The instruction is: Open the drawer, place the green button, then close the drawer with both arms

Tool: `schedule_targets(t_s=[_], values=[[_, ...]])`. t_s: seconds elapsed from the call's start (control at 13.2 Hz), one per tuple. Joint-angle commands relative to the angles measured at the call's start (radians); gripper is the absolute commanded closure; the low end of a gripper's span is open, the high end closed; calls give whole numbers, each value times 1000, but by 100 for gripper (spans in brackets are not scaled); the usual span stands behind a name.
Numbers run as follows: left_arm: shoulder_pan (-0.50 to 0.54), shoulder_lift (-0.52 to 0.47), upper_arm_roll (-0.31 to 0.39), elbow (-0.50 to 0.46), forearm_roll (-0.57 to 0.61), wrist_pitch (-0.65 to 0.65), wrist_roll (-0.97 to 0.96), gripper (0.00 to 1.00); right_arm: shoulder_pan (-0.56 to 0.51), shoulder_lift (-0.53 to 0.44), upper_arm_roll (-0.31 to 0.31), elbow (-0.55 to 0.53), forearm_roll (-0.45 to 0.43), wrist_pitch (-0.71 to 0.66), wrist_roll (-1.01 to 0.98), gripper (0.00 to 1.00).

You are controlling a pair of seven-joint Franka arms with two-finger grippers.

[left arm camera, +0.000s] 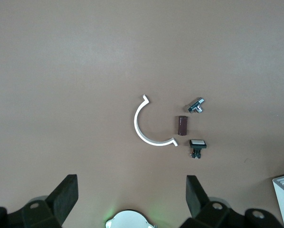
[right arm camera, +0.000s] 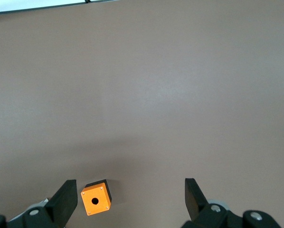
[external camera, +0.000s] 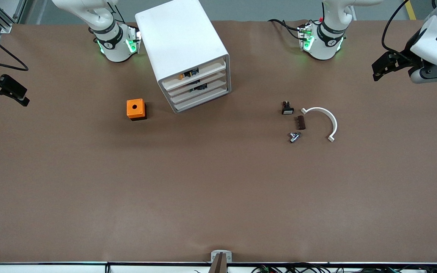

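The white cabinet [external camera: 182, 38] stands between the arms' bases with three drawers [external camera: 195, 85] all shut. Small parts show through the slots of the upper two. The button is near the white bracket. My left gripper [external camera: 377, 71] hangs open in the air over the left arm's end of the table; in the left wrist view [left arm camera: 131, 190] nothing lies between its fingers. My right gripper [external camera: 24, 96] hangs open over the right arm's end, and the right wrist view [right arm camera: 130, 194] shows it empty, high above the table.
An orange box with a hole [external camera: 136, 109] [right arm camera: 96, 197] sits beside the cabinet. Toward the left arm's end lie a black button with a white face [external camera: 287, 108] [left arm camera: 197, 145], a brown piece [external camera: 301, 122], a metal fitting [external camera: 294, 137] and a white curved bracket [external camera: 334, 122].
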Motion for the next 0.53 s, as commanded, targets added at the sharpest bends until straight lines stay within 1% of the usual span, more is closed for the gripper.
schedule_targets(t_s=[0.0,0.23,0.3,0.45], values=[[19,-24,13,-12,-19,6,27,0,-3,-22,2,-21,-14,5,2,0],[21,-4,15,22,-20,6,37,0,3,-21,5,-14,-15,-3,3,0],[25,14,16,52,-19,4,36,0,6,-21,8,-5,-17,-5,0,0],[24,20,15,62,-19,-4,36,0,6,-19,10,6,-23,-15,-12,0]])
